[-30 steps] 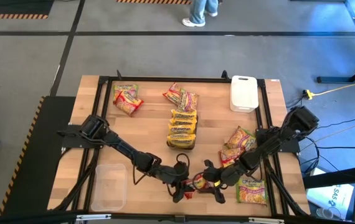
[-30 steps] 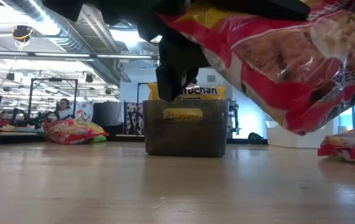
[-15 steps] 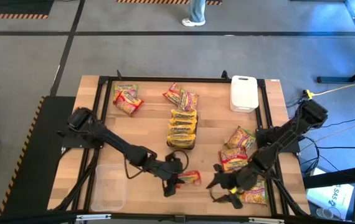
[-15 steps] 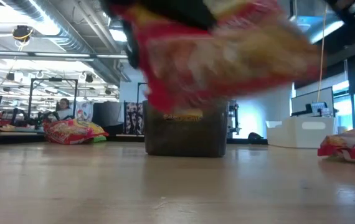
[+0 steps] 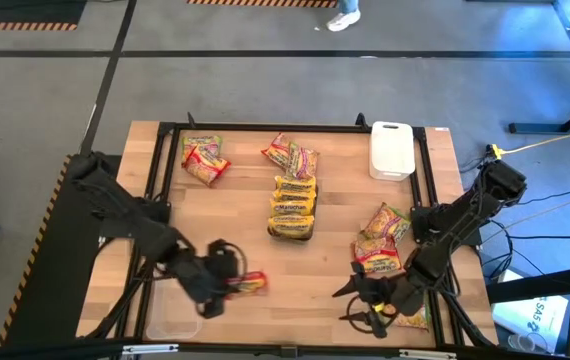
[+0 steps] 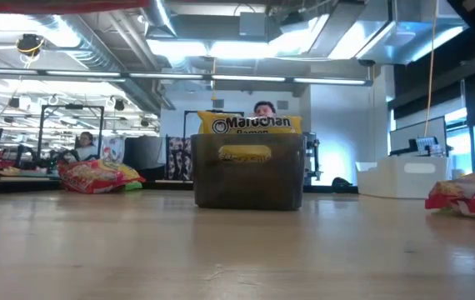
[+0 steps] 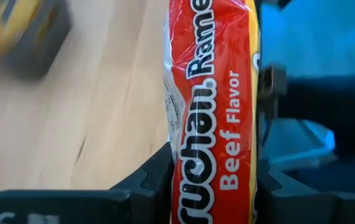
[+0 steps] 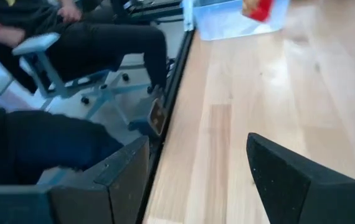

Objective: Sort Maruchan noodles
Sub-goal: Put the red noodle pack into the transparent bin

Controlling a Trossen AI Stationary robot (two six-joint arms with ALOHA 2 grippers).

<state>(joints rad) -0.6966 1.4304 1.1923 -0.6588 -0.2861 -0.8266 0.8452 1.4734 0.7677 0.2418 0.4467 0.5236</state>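
Note:
My left gripper (image 5: 235,283) is shut on a red Maruchan beef packet (image 5: 250,283) and holds it above the table, beside the clear tray (image 5: 173,300) at the near left. My right gripper (image 5: 350,305) stands open near the table's near edge, right of the middle, with nothing between its fingers (image 8: 124,180). Yellow packets stand on edge in the dark tray (image 5: 293,230) at the middle. Other packets lie flat on the wood at the far left (image 5: 203,158), the far middle (image 5: 291,156) and the right (image 5: 378,240). My left gripper has the red packet (image 7: 212,124) pinched between its two fingers, one on each long side (image 7: 176,168). The printed face is turned toward the wrist camera and bows outward. The fingers lie across the packet, which reaches forward past them, clear of the table.
A white tray (image 5: 391,150) stands at the far right. One more packet (image 5: 413,316) lies at the near right corner, by my right arm. Seated people (image 8: 71,37) show beyond the table's near edge. Bare wood lies between the dark tray and the near edge.
My left gripper has risen and carried the red packet from the near middle toward the table's left, up to the clear tray; only a red edge of the packet still shows in the low view. My right gripper has drawn away from that packet, toward the near right.

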